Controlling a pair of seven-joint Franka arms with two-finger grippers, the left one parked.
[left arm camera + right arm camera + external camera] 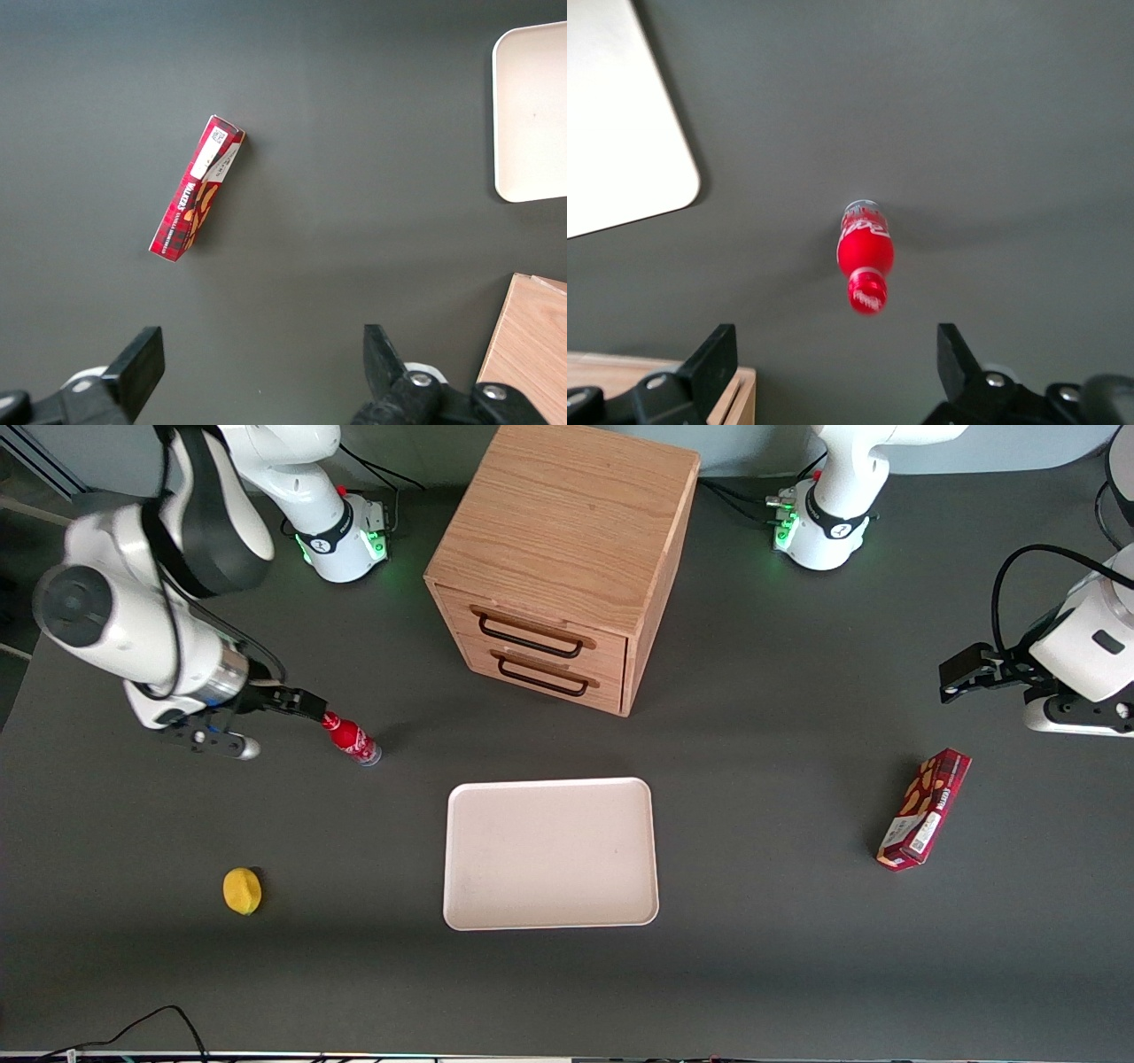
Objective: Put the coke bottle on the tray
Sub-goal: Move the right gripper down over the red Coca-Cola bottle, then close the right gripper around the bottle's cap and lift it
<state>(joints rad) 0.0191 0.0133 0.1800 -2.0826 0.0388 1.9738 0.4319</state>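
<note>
– While my wrist cam is pointing at the table, what do you get from the front cam that I don't?

– Everything you can't see, lol. Going across: your gripper (312,708) toward the working arm's end of the table, then a yellow round thing (242,890) much nearer the front camera, which your view misses completely. What do you see?

– My gripper (835,365) has its jaws spread wide with nothing in them. The coke bottle (865,255) sits on the table out ahead of my fingertips, not between them, so no contact that I can make out.

– Front view puts the coke bottle (351,739) just beside your fingertips. Next comes the tray (549,855), nearer the camera than the bottle and apart from it. I don't see anything on the table between the two.

– Yep, I only catch a rounded corner of the tray (611,124).

– Farther from the camera there's a wooden cabinet (558,567), both drawers shut. A snack box (924,808) lies toward the parked arm's end.

– Which way is the bottle pointing?

– It looks like it's standing on its base, with the cap toward your cam. In my view the long axis slants from the cap by your fingers to the base on the tray's side.
</note>
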